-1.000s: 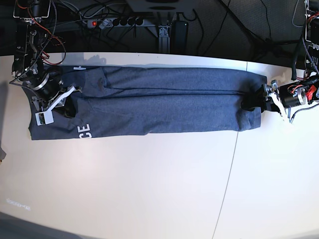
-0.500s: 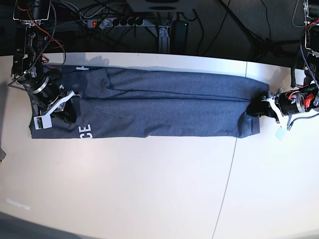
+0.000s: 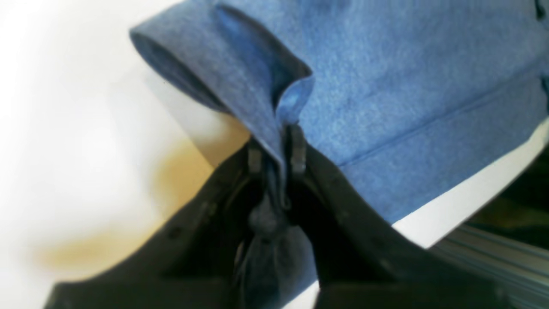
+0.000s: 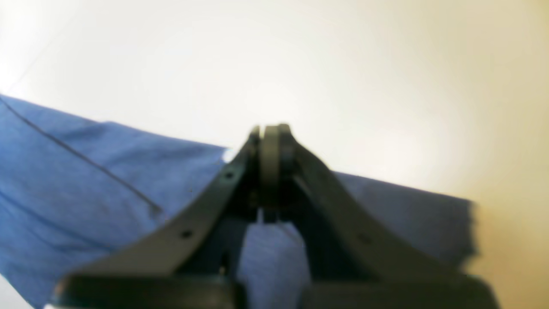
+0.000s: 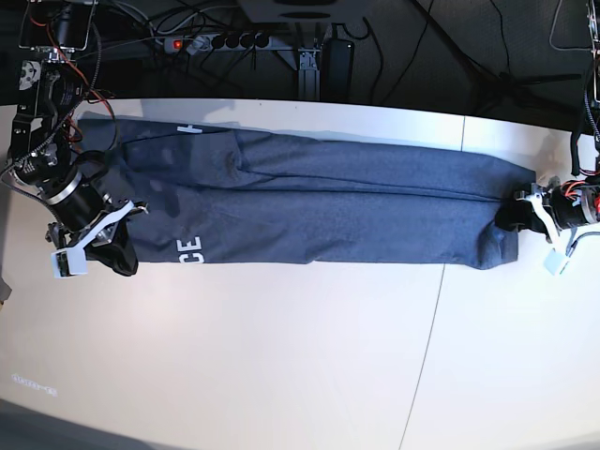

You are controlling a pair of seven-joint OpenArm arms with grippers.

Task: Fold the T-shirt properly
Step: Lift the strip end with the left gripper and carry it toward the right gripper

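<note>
The blue-grey T-shirt lies folded into a long strip across the white table, with white lettering near its left end. At the strip's right end in the base view, my left gripper is shut on the cloth. The left wrist view shows its fingertips pinching a raised fold of the T-shirt. My right gripper is at the strip's left end, fingers shut with nothing between the tips. The T-shirt spreads beneath it, bunched dark at that corner.
A power strip and cables lie behind the table's far edge. A thin seam runs down the tabletop right of centre. Bare white table stretches in front of the shirt.
The left gripper has shut on the shirt's end and drawn it rightward in the base view; the strip slid with it. The right gripper moved toward the front edge empty.
</note>
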